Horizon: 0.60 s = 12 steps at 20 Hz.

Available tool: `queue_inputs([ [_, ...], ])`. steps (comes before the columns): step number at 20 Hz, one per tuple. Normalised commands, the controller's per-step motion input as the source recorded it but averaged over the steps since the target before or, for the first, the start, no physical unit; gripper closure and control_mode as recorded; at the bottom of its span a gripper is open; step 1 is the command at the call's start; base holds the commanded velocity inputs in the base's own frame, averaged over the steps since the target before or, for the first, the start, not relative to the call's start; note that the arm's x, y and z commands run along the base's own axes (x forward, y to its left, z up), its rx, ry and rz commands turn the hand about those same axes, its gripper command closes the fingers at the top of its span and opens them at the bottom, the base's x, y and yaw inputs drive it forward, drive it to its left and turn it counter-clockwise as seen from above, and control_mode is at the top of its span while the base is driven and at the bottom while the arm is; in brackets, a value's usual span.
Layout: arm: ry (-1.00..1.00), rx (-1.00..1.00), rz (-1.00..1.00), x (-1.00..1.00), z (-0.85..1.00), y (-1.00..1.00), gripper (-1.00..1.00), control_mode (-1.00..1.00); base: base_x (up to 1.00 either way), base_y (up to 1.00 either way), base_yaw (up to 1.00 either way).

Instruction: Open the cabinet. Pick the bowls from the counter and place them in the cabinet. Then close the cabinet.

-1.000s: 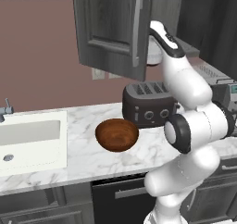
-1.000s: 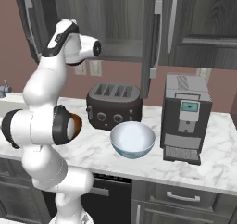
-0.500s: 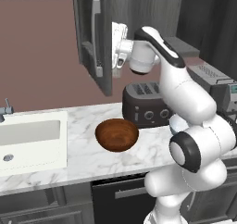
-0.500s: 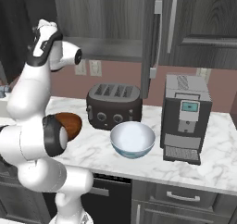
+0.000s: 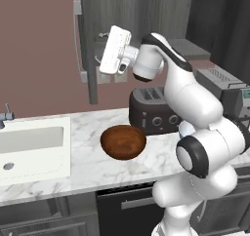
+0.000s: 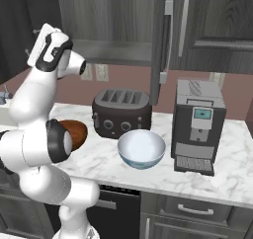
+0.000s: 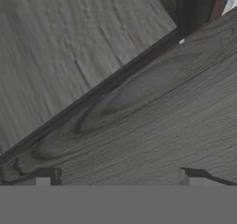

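Cabinet (image 5: 90,49): its left door stands swung out, edge-on just left of the jaws, likely to free the shelf for loading; a second door (image 6: 160,40) hangs open further right.
Gripper (image 5: 101,59): raised at shelf height, fingers spread wide with nothing between them, facing bare wood grain, judged to be clearing the door.
Bowls: two, both well below the jaws on the counter (image 5: 83,132), waiting to be picked: brown wooden bowl (image 5: 123,141) first, white-and-blue bowl (image 6: 141,148) to its right.
Toaster (image 6: 121,112): one, behind the bowls.
Coffee machine (image 6: 199,124): one, farthest right.
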Motion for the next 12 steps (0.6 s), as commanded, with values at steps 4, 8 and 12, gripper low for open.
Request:
queue_inputs([
  [4, 0.0, 0.05, 0.0, 0.05, 0.03, 1.0, -1.0, -1.0, 0.0, 0.0, 0.0],
  [8, 0.03, -0.01, -0.01, 0.15, -0.03, 0.79, -1.0, -1.0, 0.0, 0.0, 0.0],
  [12, -0.02, 0.0, -0.01, -0.11, 0.0, 0.12, -1.0, -1.0, 0.0, 0.0, 0.0],
])
